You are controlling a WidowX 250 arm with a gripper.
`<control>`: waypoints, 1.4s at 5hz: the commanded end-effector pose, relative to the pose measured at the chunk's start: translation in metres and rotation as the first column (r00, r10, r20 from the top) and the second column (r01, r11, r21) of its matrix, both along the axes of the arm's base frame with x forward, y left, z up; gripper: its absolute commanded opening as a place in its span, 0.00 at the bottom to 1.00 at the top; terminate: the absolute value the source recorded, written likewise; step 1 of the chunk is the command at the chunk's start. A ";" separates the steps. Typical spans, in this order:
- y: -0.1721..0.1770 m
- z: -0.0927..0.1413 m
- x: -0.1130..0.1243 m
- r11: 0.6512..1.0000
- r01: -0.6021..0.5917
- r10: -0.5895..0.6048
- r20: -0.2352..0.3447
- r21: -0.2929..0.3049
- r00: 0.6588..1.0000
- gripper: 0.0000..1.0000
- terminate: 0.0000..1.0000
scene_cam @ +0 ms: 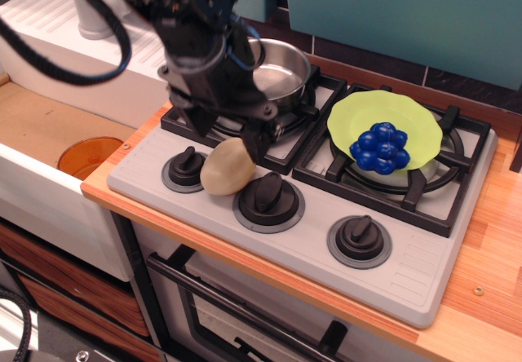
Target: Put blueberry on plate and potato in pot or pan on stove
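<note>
Black robot arm enters from upper left, angled down; gripper (226,139) w/ jaws spread wide just above pale tan oval potato (227,167), centre-left on grey stove (408,268). Blue berry cluster (380,147) on lime-green plate (359,111), right.

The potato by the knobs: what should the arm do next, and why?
Probably lower a little and close on the potato. The gripper sits just above it with fingers spread, the blueberry is already on the plate, and the pot looks empty.
</note>
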State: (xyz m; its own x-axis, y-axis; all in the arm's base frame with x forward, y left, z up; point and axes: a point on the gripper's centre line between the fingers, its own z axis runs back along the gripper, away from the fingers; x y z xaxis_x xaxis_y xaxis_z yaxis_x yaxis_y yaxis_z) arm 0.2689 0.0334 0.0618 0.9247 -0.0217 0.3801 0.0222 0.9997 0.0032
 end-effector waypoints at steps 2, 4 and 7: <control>0.004 -0.017 0.002 1.000 0.007 -0.007 0.087 0.004 0.996 1.00 0.00; 0.001 -0.034 0.000 1.000 0.002 -0.001 0.114 -0.009 0.993 1.00 0.00; -0.010 -0.033 0.000 0.998 -0.054 0.056 0.071 -0.027 0.996 0.00 0.00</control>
